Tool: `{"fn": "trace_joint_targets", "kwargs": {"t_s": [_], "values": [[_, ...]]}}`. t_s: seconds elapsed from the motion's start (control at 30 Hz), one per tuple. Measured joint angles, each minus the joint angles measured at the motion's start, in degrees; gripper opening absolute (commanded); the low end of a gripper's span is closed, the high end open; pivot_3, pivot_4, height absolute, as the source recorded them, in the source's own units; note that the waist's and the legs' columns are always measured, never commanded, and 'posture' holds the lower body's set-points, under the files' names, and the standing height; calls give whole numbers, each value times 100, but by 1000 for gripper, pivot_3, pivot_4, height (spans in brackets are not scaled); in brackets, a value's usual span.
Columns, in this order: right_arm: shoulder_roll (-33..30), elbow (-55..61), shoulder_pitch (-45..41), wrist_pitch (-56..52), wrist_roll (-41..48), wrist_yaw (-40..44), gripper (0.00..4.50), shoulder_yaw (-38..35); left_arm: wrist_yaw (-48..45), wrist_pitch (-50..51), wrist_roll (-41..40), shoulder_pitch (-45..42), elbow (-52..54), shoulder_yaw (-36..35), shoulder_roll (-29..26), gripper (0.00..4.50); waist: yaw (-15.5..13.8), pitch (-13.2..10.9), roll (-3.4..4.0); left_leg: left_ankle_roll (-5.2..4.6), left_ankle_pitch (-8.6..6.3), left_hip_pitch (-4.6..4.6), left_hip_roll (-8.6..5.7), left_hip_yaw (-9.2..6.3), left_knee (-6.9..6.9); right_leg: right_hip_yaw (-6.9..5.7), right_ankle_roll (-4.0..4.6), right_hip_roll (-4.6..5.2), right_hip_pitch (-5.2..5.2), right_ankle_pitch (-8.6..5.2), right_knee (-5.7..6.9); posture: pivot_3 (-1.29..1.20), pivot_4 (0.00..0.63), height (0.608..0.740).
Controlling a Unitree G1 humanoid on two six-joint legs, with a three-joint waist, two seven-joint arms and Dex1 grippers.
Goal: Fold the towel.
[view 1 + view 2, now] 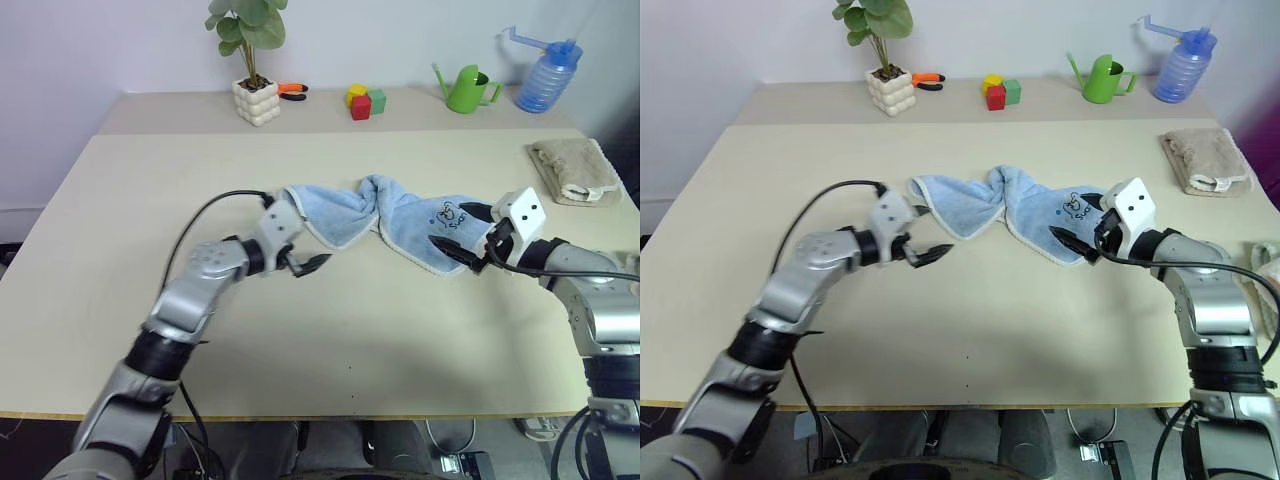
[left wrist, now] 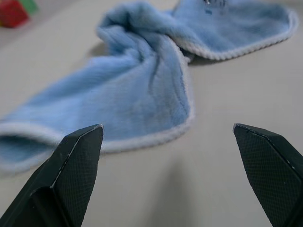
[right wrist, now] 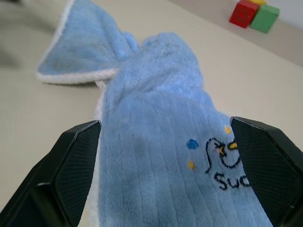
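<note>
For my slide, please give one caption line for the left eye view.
Open left gripper and right gripper flank a twisted blue towel on the table.

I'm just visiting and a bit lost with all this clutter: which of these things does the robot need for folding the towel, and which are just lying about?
Part of the job:
- blue towel, twisted in the middle
- left claw, open beside it
- right claw, open at its printed end

Just lying about:
- beige towel
- potted plant
- green watering can
- blue bottle
- coloured blocks
- orange-handled tool
</note>
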State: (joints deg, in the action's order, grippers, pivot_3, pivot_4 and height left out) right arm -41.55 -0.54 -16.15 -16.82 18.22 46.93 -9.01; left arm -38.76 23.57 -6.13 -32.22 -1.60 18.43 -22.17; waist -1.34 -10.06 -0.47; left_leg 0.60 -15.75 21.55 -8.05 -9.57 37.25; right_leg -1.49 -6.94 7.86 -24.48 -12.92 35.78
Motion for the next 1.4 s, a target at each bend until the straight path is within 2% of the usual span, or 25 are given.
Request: {"fn": "trace_joint_targets", "kwargs": {"t_s": [0.13,0.4,0.5,0.73,0.77,0.93,1.07,1.27,1.4], "values": [[5,335,289,-93,26,-165,4500,-102,88,-149,455,-295,-616,407,385,4484,60,0,0,-1,0,-1,0,2,0,1,-4,0,0,3,-3,0,150,733],[72,829,637,-288,112,-447,4500,-221,547,-142,970,-694,-1351,503,899,4484,33,0,0,-2,0,-2,0,1,16,2,-13,-3,11,7,-5,0,150,733],[90,952,648,-378,123,-524,4500,-224,752,-184,1005,-705,-1514,449,1044,3693,44,1,0,-2,0,-5,0,0,15,2,-13,-4,12,7,-3,0,150,733],[135,1050,641,-543,165,-597,4500,-200,1179,-198,1088,-606,-1636,256,1115,191,67,1,0,-1,0,-7,5,1,14,5,-13,-10,10,7,-1,0,150,733],[135,1052,642,-551,171,-597,4500,-200,1213,-199,1099,-580,-1632,230,1098,39,62,1,0,-1,1,-7,5,1,15,5,-13,-9,10,7,-1,0,150,733],[132,1302,723,-607,204,-582,4500,-180,1427,-312,1078,-313,-1446,-122,999,39,59,1,0,-1,0,-4,5,1,14,7,-13,-9,8,7,-2,0,150,733],[-93,1564,1025,-541,-138,-474,4500,152,1408,-246,797,29,-650,-675,840,39,52,1,0,0,0,-1,4,2,15,8,-13,-8,5,7,-3,0,150,733],[-538,1836,1320,-144,-759,-248,4500,546,1151,-114,777,297,-5,-759,388,39,49,1,0,-1,0,-2,3,4,15,8,-13,-8,6,7,-3,0,150,733],[-625,1420,1288,418,-1493,-442,4500,800,1047,-50,797,340,22,-750,232,39,49,1,-1,0,0,-3,3,5,15,8,-13,-8,6,7,-2,0,150,733]]}}
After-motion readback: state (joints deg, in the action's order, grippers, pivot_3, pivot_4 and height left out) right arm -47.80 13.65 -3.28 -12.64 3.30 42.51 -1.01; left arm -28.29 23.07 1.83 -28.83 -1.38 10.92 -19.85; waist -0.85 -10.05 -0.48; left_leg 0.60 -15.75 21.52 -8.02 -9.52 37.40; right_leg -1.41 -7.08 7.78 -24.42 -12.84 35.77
